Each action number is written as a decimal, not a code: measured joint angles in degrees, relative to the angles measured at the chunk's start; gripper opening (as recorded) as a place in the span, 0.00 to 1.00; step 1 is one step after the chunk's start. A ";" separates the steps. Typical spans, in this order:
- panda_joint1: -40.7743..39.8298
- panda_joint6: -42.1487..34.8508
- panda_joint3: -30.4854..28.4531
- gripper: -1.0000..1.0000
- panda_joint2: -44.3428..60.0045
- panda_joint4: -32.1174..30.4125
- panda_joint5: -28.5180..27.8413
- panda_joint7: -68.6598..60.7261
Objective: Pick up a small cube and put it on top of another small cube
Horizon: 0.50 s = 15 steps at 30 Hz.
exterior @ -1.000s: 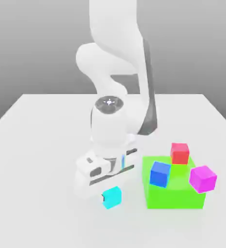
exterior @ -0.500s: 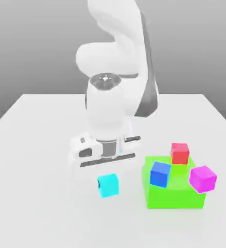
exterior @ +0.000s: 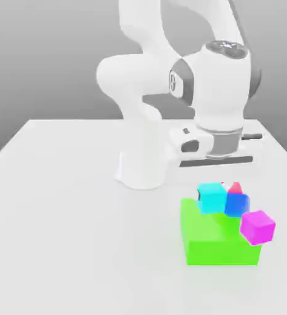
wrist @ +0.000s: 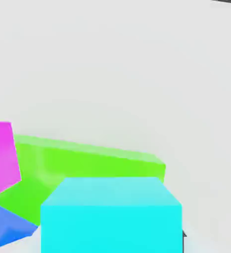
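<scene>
Fingers (exterior: 212, 192) pinch the cyan cube (exterior: 211, 197), which hangs off the counter (exterior: 59, 203), just right of centre in the exterior view, over the back of the green block (exterior: 214, 239). A second ago that cube sat low on the counter to the left of the block; now it has been lifted and carried right. The red cube (exterior: 235, 187) peeks out as a sliver behind it, with the blue cube (exterior: 236, 204) tight against the cyan cube's right side and the magenta cube (exterior: 257, 226) lower right. In my judgement the carry is nearly done, and only lifting higher, lining up over the red cube and lowering remain. No brands, labels or writing can be read anywhere.
</scene>
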 joint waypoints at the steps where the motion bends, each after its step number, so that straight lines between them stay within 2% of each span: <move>1: 1.59 -1.46 0.97 0.00 -2.00 -0.52 0.72 0.05; 7: 10.97 -5.10 1.56 0.00 -11.55 -5.94 3.57 -11.45; 13: 11.51 7.34 2.81 0.00 -2.11 -8.91 3.90 -12.87; 14: 11.46 8.95 2.97 1.00 -0.80 -9.20 3.91 -12.84; 15: 11.46 8.95 2.97 1.00 -0.80 -9.20 3.91 -12.84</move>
